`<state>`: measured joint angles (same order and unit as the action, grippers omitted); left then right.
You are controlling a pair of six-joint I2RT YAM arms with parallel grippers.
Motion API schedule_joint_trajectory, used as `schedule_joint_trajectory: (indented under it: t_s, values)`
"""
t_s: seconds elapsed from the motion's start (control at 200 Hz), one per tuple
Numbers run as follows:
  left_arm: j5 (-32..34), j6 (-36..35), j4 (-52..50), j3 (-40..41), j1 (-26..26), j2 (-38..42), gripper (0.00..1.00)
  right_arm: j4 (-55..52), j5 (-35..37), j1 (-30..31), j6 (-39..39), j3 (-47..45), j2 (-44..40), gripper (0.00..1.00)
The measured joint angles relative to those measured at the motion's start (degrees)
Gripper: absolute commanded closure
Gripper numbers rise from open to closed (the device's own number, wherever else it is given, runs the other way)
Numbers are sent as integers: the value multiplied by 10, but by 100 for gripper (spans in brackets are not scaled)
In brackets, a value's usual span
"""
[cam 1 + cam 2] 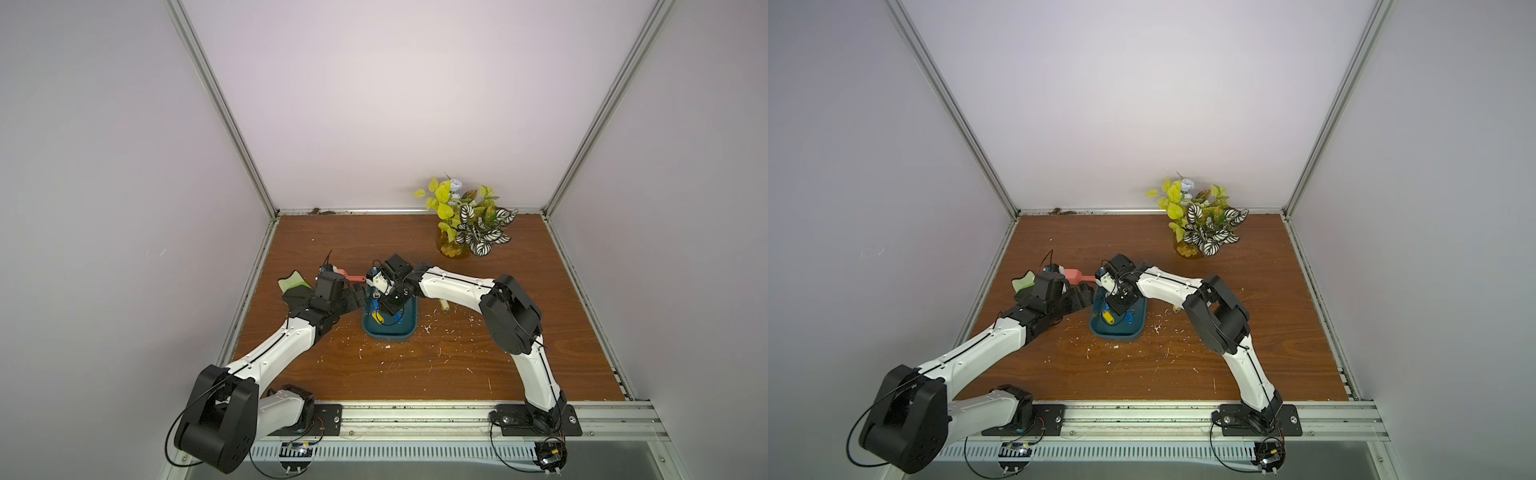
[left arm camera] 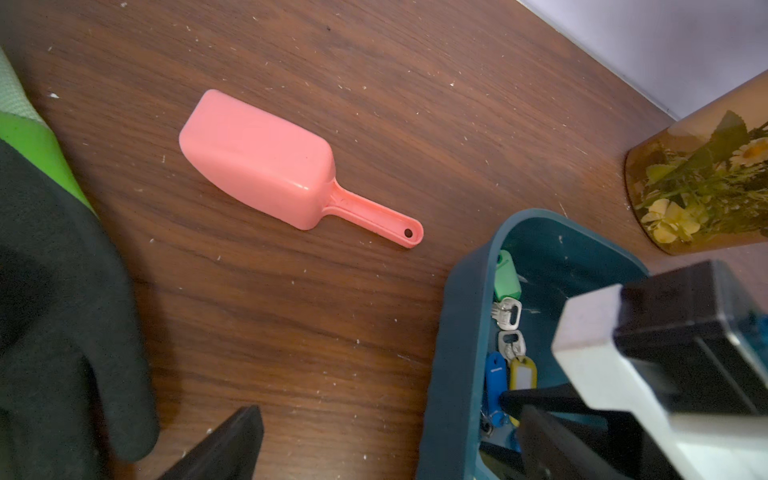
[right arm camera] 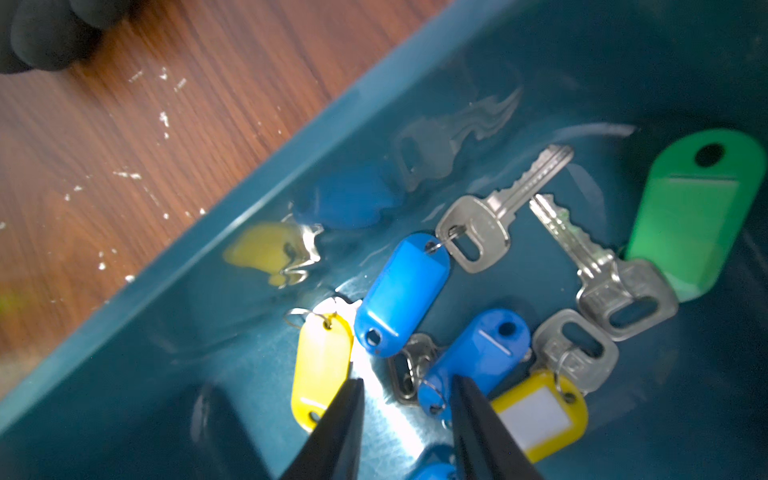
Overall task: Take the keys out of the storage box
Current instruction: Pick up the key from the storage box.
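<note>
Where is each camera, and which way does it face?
Top views: high behind the arms, looking down on the table; left arm and right arm show.
Left wrist: on its arm, faces the pink scoop and storage box; one of its fingers shows.
Right wrist: likewise, looks into the box at the keys; both fingers show.
Shared: both wrist views see the green tag.

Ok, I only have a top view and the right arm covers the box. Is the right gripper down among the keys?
Observer: Yes. The right gripper is inside the storage box, open, fingertips straddling one end of a blue tag.
Operator: Anything lying apart from that cluster?
Observer: A green tag, off to one side, against a silver key.
Operator: And the left gripper?
Observer: The left gripper is open and empty, beside the box's wall.
</note>
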<state>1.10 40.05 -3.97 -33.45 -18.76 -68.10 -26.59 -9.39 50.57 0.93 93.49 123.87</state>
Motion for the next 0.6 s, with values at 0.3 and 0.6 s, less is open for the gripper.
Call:
schedule_joint_trajectory:
  t_s: [0.3, 0.6]
  values:
    - [0, 0, 0, 0, 0, -5, 0, 0, 0, 0, 1, 0, 1, 69]
    - [0, -4, 1, 0, 0, -8, 0, -3, 0, 0, 2, 0, 1, 86]
